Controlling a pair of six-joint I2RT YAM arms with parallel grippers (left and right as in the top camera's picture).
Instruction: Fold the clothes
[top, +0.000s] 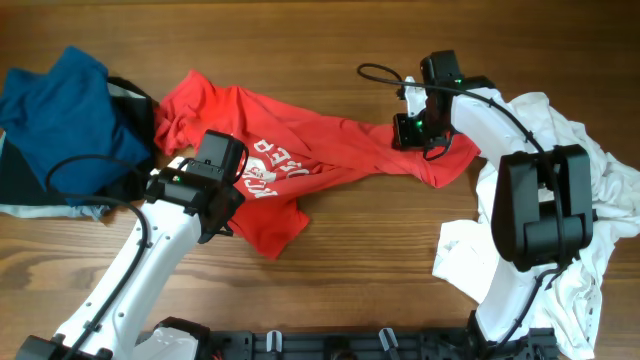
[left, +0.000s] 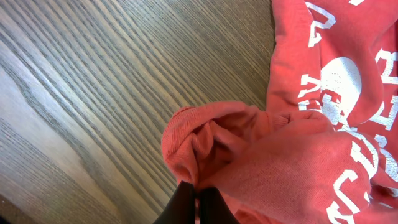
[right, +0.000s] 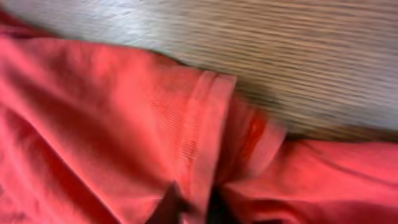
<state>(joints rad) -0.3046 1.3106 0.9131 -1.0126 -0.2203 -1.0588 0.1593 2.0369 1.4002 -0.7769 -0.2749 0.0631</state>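
Bench (top: 350, 270) mid: red tee (top: 300, 150) crumpled, no fold yet; left hand (left: 198, 204) & right hand (right: 191, 205) each pinch it. Blue pile (top: 60, 110), white pile (top: 600, 200) wait at side edges.

Only print is on the red shirt (top: 330, 135): white block lettering (top: 268, 158), rotated and creased in the overhead view. One fragment reads roughly "UPER", probably part of a longer word. The left wrist view shows the same lettering around a white graphic (left: 341, 84). The letters there are cut off by folds and the frame edge, so single characters only, no whole word.
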